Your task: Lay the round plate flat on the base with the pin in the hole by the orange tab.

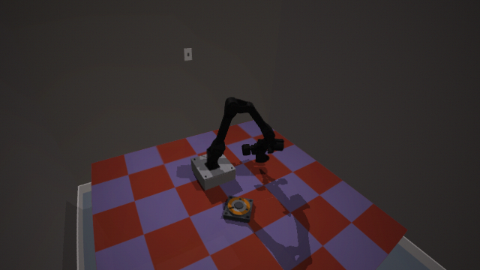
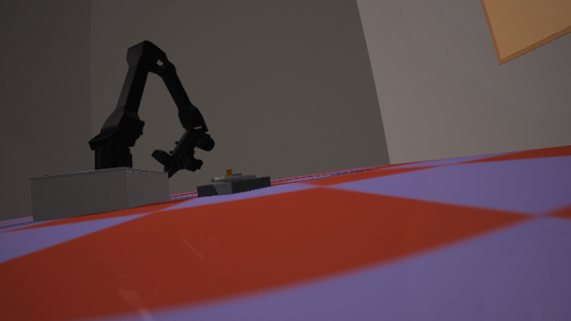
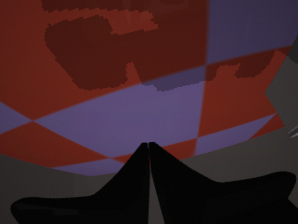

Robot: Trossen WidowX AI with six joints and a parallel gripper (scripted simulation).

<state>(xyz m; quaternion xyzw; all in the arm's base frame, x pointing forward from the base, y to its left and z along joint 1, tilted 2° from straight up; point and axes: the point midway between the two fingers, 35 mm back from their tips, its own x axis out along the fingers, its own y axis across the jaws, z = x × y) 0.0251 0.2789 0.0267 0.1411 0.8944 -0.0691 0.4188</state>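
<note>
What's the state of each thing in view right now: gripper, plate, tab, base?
gripper: shut, holding nothing, in the air away from the plate.
round plate: on the base, untouched by the robot; whether flat or tilted is too small to tell.
orange tab: sticking up above the plate.
base: resting on the checkered mat.

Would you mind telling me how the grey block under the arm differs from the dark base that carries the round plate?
The grey block is pale and tall; the dark base is near black and low. The block bears the arm, whose gripper is shut on nothing and apart from the plate; the base bears the round plate with its orange ring. In the top view the block lies farther back than the base. Both are squarish and rest on the checkered mat.
</note>
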